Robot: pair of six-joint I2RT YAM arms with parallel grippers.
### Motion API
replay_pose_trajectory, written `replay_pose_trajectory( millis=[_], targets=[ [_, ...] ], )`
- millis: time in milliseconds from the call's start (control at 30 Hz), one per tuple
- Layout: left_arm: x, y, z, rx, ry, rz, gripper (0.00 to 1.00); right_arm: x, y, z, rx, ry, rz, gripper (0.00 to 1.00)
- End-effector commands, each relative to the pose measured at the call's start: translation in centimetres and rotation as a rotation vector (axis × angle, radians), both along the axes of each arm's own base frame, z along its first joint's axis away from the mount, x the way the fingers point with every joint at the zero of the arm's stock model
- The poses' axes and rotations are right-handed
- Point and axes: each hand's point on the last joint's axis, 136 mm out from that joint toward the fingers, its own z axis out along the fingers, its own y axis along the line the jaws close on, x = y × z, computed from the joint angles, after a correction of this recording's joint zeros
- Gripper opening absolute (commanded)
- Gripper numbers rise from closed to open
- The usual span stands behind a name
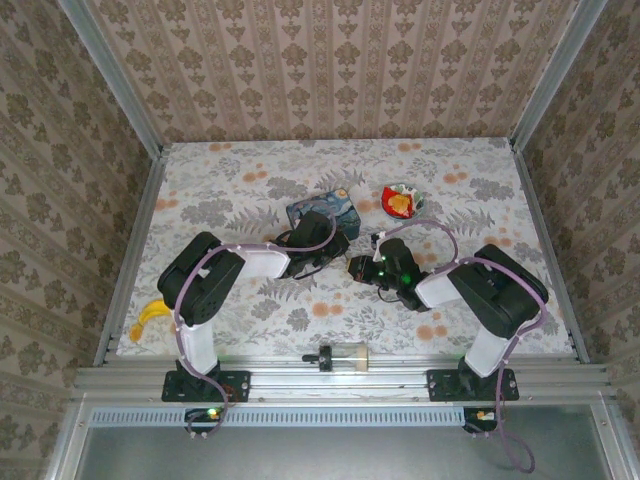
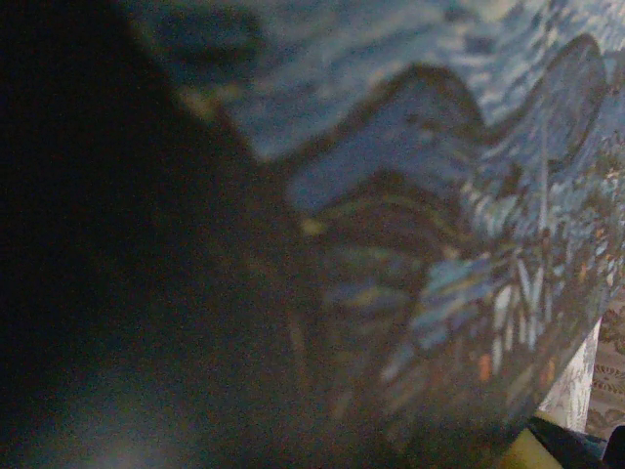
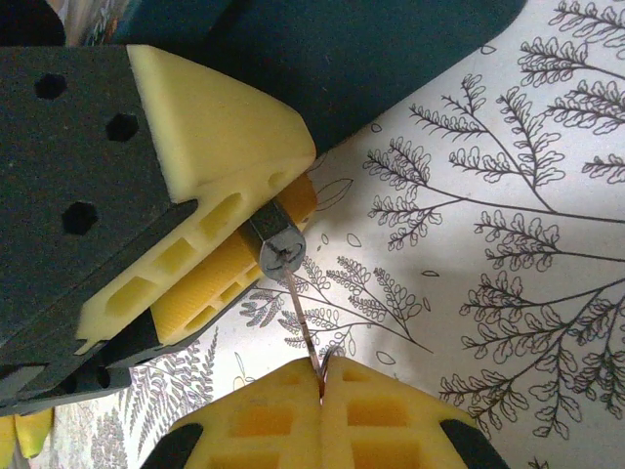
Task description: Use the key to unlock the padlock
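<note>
In the right wrist view the padlock (image 3: 280, 249), a small black body with a silvery keyhole face, is clamped between the yellow fingers (image 3: 210, 156) of my left gripper (image 3: 256, 227). The thin brownish key (image 3: 301, 318) runs from that face down into my right gripper (image 3: 321, 376), which is shut on its head. The key's tip meets the keyhole. The shackle is hidden behind the left fingers. From above, the left gripper (image 1: 336, 256) and the right gripper (image 1: 357, 268) meet nose to nose at mid-table.
The blue swirl-painted box (image 1: 318, 212) stands just behind the left wrist, and its blurred side (image 2: 439, 195) looms close in the left wrist view. A red-and-white dish (image 1: 401, 201) lies behind the right arm. A banana (image 1: 150, 315) rests at the near left edge.
</note>
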Motion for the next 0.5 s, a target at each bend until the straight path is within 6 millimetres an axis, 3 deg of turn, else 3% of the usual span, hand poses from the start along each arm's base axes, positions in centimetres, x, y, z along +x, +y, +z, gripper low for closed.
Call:
replay_pose_trajectory(
  millis=[0, 467],
  targets=[
    [-3.3, -1.3, -2.4, -0.014, 0.147, -0.071, 0.07, 2.7, 1.5, 4.4, 0.128, -0.121, -0.007, 0.0],
    [-3.5, -1.9, -1.8, -0.038, 0.147, -0.093, 0.06, 2.8, 1.2, 5.9, 0.125, -0.191, 0.029, 0.0]
  ],
)
